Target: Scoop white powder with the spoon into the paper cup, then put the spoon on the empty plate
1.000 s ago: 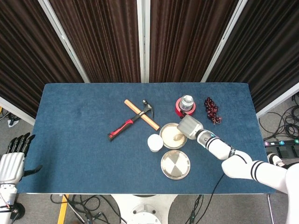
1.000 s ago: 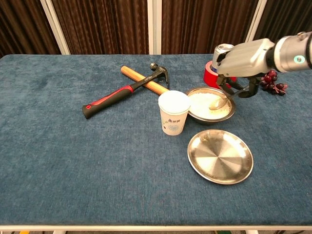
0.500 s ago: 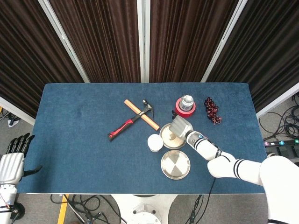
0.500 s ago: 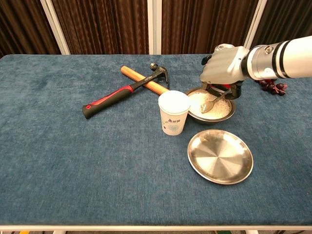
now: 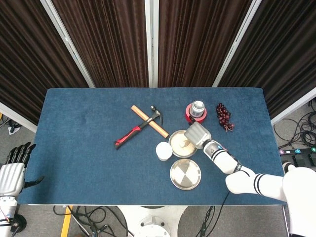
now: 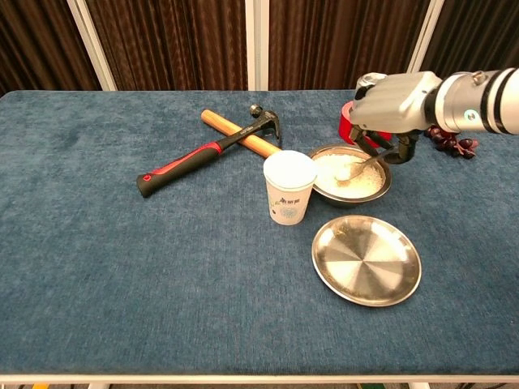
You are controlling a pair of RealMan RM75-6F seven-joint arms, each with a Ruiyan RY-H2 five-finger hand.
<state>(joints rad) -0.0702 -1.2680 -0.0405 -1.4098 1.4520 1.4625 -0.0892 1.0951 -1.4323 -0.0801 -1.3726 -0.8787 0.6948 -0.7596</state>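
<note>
My right hand [image 6: 393, 104] [image 5: 197, 134] hovers over the far right side of the metal bowl of white powder [image 6: 328, 185] [image 5: 175, 145] and holds the metal spoon [image 6: 353, 168]. The spoon's bowl lies on the powder, carrying some of it. The white paper cup [image 6: 289, 187] [image 5: 163, 150] stands upright just left of the bowl. The empty metal plate [image 6: 366, 259] [image 5: 185, 174] lies in front of the bowl, near the table's front edge. My left hand [image 5: 14, 168] hangs off the table's left front corner with its fingers apart, holding nothing.
A hammer with a red-black grip [image 6: 207, 151] [image 5: 139, 126] lies across a wooden stick [image 6: 244, 134] left of the bowl. Behind my right hand stand a red tape roll with a small jar [image 5: 196, 110] and a bunch of dark grapes [image 6: 454, 138] [image 5: 223, 117].
My right hand swung left over the bowl with the spoon dipping into the powder, then came back right and lifted slightly. The left hand stayed put.
</note>
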